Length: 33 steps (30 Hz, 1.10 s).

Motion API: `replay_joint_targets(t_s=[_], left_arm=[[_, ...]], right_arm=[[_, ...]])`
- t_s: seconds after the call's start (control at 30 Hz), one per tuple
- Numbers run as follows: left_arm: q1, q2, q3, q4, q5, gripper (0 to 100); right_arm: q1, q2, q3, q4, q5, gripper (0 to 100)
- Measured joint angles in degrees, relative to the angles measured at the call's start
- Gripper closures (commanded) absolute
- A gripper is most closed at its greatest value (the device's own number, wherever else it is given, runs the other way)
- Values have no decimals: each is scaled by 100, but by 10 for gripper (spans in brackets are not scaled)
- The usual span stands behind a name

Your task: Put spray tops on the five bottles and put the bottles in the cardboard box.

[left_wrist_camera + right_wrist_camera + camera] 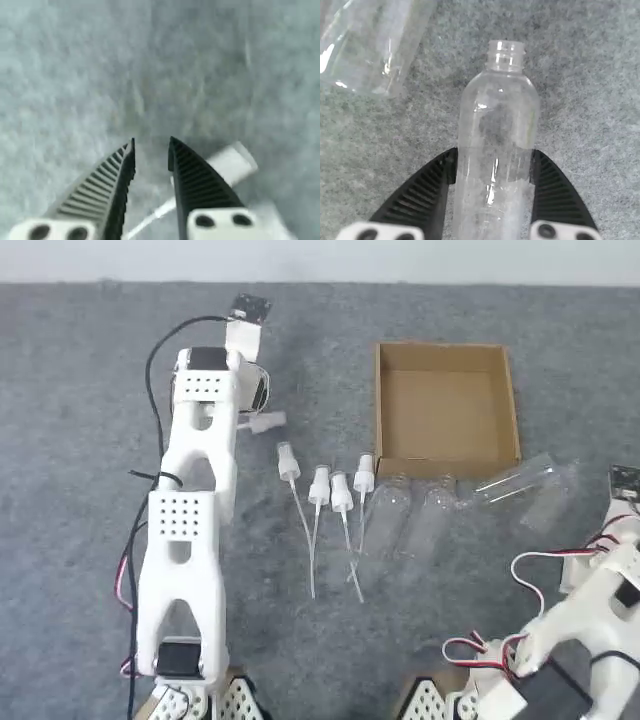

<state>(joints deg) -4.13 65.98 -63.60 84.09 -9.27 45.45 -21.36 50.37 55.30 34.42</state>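
A clear bottle [495, 135] with a bare open neck sits between the fingers of my right gripper [494, 152], which is shut on its body. My left gripper [152, 141] hangs open just over the carpet at the far left. A white spray top [232, 161] lies beside one of its fingers, not between them, and shows in the high view as the spray top [266, 423] by the left gripper [255, 400]. Several more spray tops [319, 486] with long tubes lie in a row at the centre. Two clear bottles [390, 508] lie in front of the cardboard box [447, 465].
The box is open, with nothing visible inside. To its right lies a clear bottle [520, 480], among clear plastic. The right arm [600, 610] is folded at the near right corner. Grey carpet covers the table.
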Motion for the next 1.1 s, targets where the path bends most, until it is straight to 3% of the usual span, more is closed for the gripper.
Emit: replay_joint_targets(t_s=[0.13,0.23,0.47,0.63,0.8,1.1], left_arm=[[9,132,-888,1187,-53,906],[-97,132,-1090,1398,-70,906],[-360,-141,123,1433,-422,906],[-519,-1301,853,1433,-932,898],[-360,-2286,1002,1442,-1415,820],[316,-2154,1486,835,-2119,817]], right_arm=[[0,0,0,0,0,826],[0,0,9,-9,0,826],[0,-9,97,-62,0,826],[0,-9,97,-62,9,826],[0,-9,97,-62,9,826],[0,-9,97,-62,9,826]])
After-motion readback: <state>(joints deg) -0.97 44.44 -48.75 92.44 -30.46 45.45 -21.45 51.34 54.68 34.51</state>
